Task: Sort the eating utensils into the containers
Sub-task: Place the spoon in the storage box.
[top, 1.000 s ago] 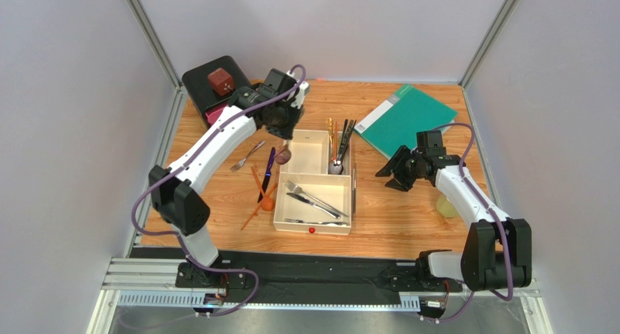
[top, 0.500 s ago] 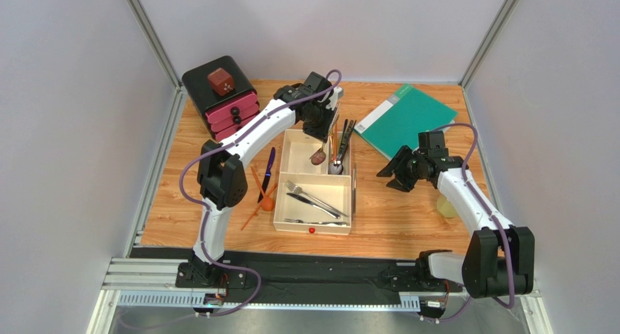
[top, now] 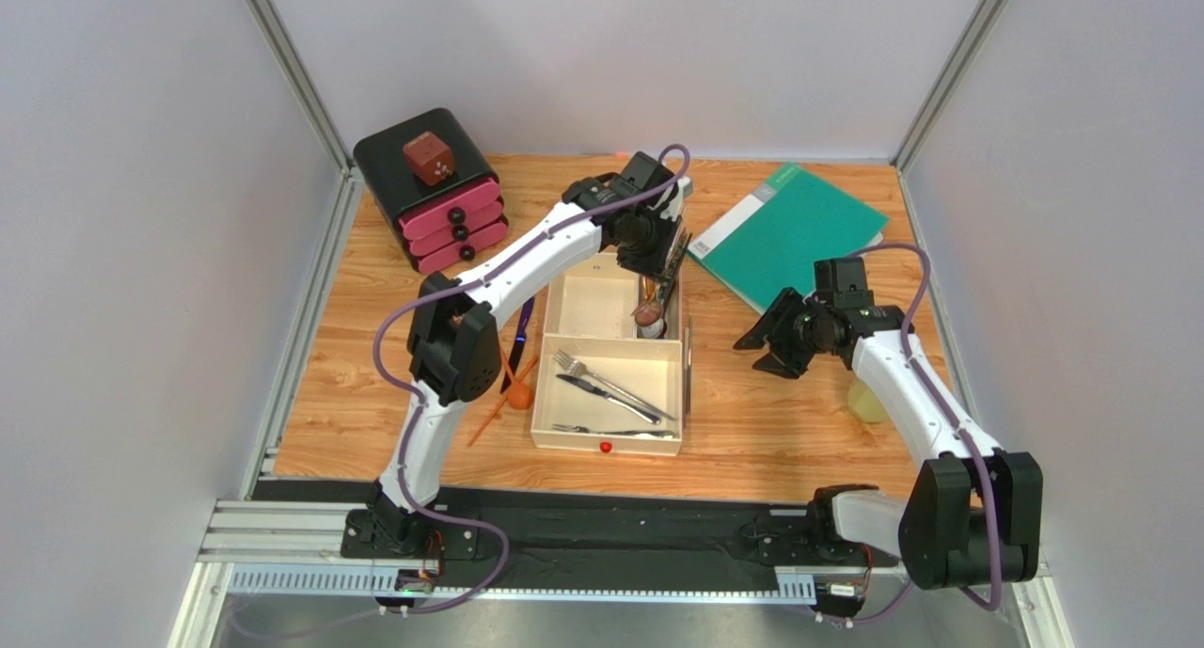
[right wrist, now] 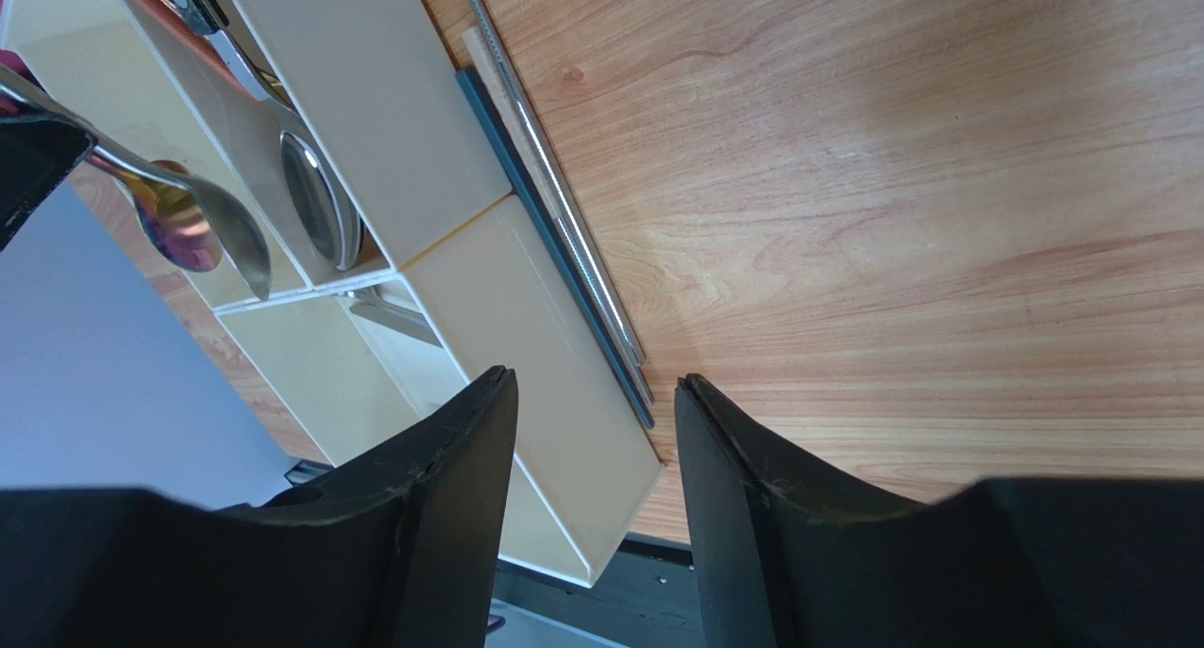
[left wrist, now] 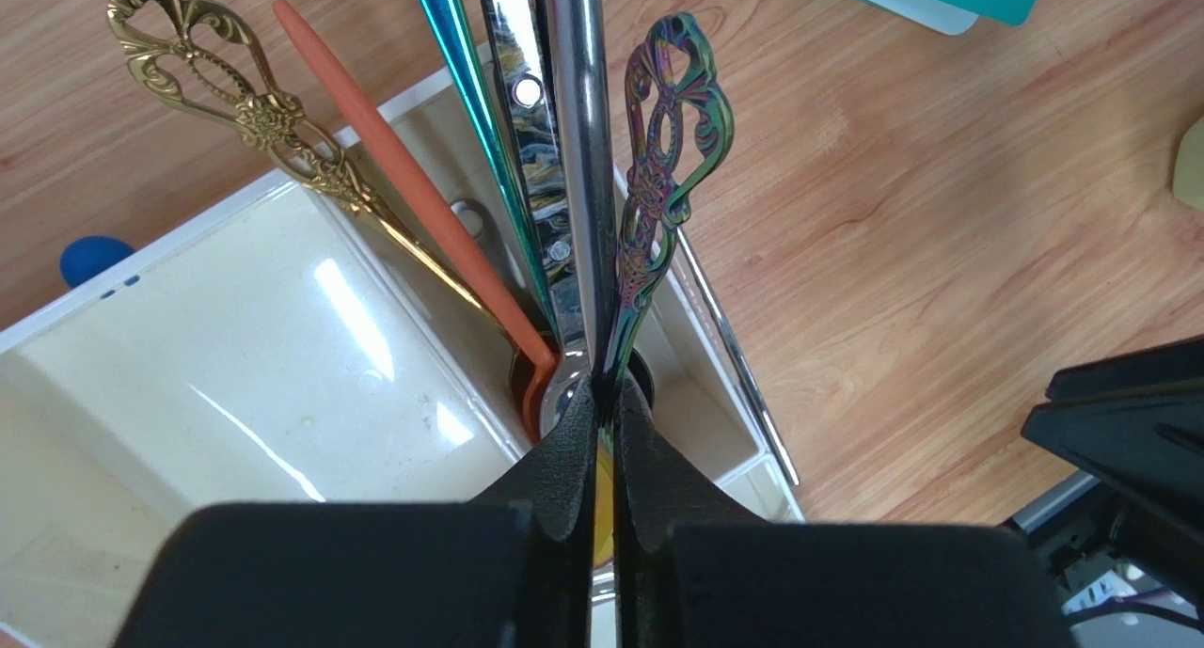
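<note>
Top external: left claw (top: 653,260) sits over the back-right small compartment of the cream tray (top: 608,446); right claw (top: 770,349) hovers above the bench (top: 763,422), right of the tray. Left wrist: left claw pinches the iridescent spoon (left wrist: 664,140) by its handle, among other utensils (left wrist: 551,140) standing in that compartment. Right wrist: right claw spread, empty.

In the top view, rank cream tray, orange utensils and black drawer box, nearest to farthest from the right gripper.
1. Cream tray, left of the right gripper.
2. Orange utensils, past the tray's left side.
3. Black drawer box, far-left corner.
</note>
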Tool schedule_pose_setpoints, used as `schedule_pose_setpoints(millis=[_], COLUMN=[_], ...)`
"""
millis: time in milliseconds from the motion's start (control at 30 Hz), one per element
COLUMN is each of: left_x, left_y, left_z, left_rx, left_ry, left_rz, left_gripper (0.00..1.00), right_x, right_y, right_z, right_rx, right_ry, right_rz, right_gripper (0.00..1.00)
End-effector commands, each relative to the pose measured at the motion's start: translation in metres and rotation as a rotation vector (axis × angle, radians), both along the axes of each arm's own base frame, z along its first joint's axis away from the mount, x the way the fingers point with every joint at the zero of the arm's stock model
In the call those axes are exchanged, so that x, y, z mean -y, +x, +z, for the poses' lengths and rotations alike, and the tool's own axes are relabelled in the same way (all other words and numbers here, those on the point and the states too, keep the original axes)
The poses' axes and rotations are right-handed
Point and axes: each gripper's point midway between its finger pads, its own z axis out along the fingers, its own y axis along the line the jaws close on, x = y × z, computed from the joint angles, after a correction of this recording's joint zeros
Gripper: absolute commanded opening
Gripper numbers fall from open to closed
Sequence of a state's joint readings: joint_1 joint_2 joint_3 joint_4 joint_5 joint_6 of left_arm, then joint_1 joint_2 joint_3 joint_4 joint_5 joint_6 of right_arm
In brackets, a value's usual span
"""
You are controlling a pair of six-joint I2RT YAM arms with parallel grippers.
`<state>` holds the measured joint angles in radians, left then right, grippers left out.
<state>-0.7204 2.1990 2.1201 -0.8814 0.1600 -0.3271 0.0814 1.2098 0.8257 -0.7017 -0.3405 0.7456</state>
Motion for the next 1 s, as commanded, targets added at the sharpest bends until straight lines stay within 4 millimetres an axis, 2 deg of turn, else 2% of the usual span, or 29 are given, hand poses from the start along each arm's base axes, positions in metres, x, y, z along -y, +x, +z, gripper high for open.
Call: schedule_pose_setpoints(millis=[0, 167, 400, 533, 700, 767, 967], left_x=[0.018, 0.02, 0.019, 0.02, 0.017, 0.014, 0.011], left_y=[0.014, 0.021, 0.018, 0.016, 0.014, 0.014, 0.009], left_z=[0.018, 0.005, -0.011, -0.008, -0.02, -0.024, -0.034], left_rx=[0.059, 0.068, 0.043, 0.033, 0.011, 0.0, -0.031], left_ry=[-0.068, -0.043, -0.011, -0.02, 0.01, 0.026, 0.05], left_rz=[0.027, 0.033, 0.045, 0.061, 0.062, 0.07, 0.074], left_gripper=[0.0, 0.0, 0.0, 0.0, 0.0, 0.04, 0.08], right_x=[0.002, 0.003, 0.003, 0.003, 0.004, 0.005, 0.007], right_y=[0.001, 0.001, 0.001, 0.0, 0.001, 0.002, 0.0], right_z=[0.009, 0.009, 0.007, 0.006, 0.003, 0.005, 0.003], right_rx=[0.022, 0.018, 0.009, 0.005, 0.0, 0.004, 0.003], right_ry=[-0.008, -0.013, -0.014, -0.018, -0.019, -0.02, -0.022], right_rz=[0.0, 0.012, 0.024, 0.025, 0.027, 0.025, 0.022], right_gripper=[0.5, 0.5, 0.5, 0.5, 0.5, 0.5, 0.5])
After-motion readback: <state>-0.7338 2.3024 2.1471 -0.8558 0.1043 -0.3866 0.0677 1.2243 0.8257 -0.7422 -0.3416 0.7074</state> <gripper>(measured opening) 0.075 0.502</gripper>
